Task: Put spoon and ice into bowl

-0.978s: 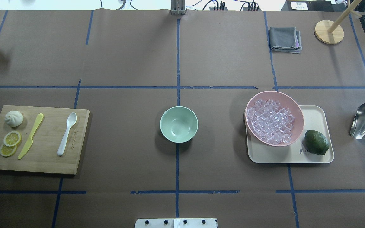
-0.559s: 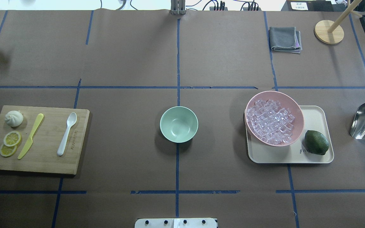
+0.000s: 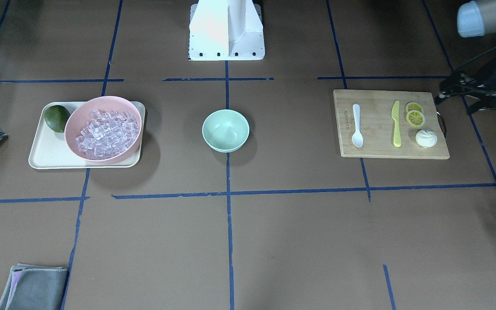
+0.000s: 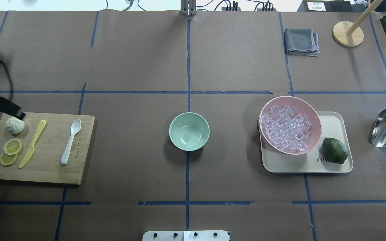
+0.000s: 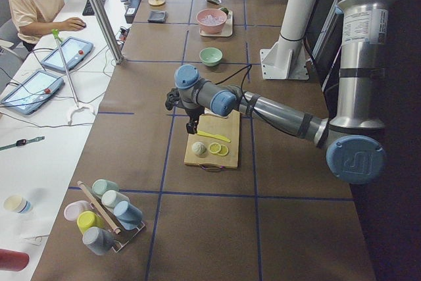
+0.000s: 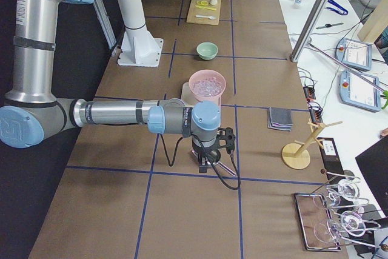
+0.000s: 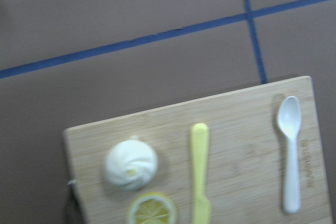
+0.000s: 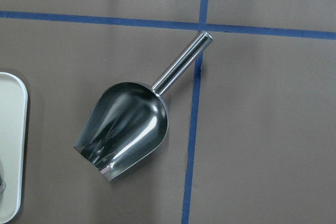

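The white spoon [image 4: 70, 142] lies on the wooden cutting board [image 4: 45, 172] at the left; it also shows in the left wrist view [image 7: 290, 153]. The empty mint-green bowl [image 4: 189, 131] stands at the table's middle. The ice [image 4: 286, 129] fills the pink bowl [image 4: 293, 98] on the right. My left gripper [image 4: 17, 113] hangs over the board's far left corner, by the bun; it is open. My right gripper [image 6: 209, 161] hangs above the steel scoop [image 8: 128, 129]; it is open.
On the board lie a yellow knife [image 4: 32, 144], a white bun [image 4: 14, 125] and lemon slices [image 4: 12, 147]. The pink bowl sits on a cream tray [image 4: 333, 118] with an avocado [image 4: 334, 150]. A grey cloth [image 4: 301, 42] and a wooden stand [image 4: 347, 33] are at the far right.
My left arm has come into the overhead view from the left edge, to the cutting board's far left corner. Nothing on the table has moved.
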Action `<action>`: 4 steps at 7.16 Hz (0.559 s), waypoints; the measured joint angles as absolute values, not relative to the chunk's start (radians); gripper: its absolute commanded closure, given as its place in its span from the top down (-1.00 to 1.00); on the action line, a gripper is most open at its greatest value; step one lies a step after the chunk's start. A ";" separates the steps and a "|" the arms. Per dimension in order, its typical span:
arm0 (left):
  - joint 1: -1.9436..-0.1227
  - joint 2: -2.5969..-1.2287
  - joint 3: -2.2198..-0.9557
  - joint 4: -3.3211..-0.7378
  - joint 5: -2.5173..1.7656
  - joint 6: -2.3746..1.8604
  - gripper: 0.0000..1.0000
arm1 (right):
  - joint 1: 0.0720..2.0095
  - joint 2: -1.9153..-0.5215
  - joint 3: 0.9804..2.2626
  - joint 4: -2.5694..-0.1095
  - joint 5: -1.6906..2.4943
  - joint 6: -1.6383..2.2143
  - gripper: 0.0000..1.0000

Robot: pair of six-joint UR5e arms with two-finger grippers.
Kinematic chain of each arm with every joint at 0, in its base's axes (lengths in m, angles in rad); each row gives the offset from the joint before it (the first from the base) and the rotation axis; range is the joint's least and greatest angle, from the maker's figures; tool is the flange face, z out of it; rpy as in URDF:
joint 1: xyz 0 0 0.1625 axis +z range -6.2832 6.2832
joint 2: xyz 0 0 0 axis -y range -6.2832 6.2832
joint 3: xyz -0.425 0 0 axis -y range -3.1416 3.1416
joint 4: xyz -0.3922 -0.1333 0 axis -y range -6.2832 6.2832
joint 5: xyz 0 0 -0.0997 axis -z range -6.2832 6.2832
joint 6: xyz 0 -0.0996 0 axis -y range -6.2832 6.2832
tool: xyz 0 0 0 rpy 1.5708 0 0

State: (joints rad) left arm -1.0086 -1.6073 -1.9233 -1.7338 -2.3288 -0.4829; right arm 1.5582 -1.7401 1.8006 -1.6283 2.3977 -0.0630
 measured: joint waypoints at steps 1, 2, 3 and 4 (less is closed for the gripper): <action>-0.899 -1.643 -1.927 -1.743 -2.245 -0.559 0.97 | 1.558 -1.740 1.801 -1.623 2.403 -0.063 1.00; -0.812 -1.662 -1.925 -1.747 -2.172 -0.598 0.93 | 1.557 -1.741 1.801 -1.611 2.408 -0.063 1.00; -0.748 -1.671 -1.915 -1.749 -2.125 -0.623 0.84 | 1.557 -1.741 1.801 -1.601 2.415 -0.062 1.00; -0.710 -1.677 -1.902 -1.751 -2.104 -0.639 0.78 | 1.557 -1.741 1.800 -1.597 2.425 -0.060 1.00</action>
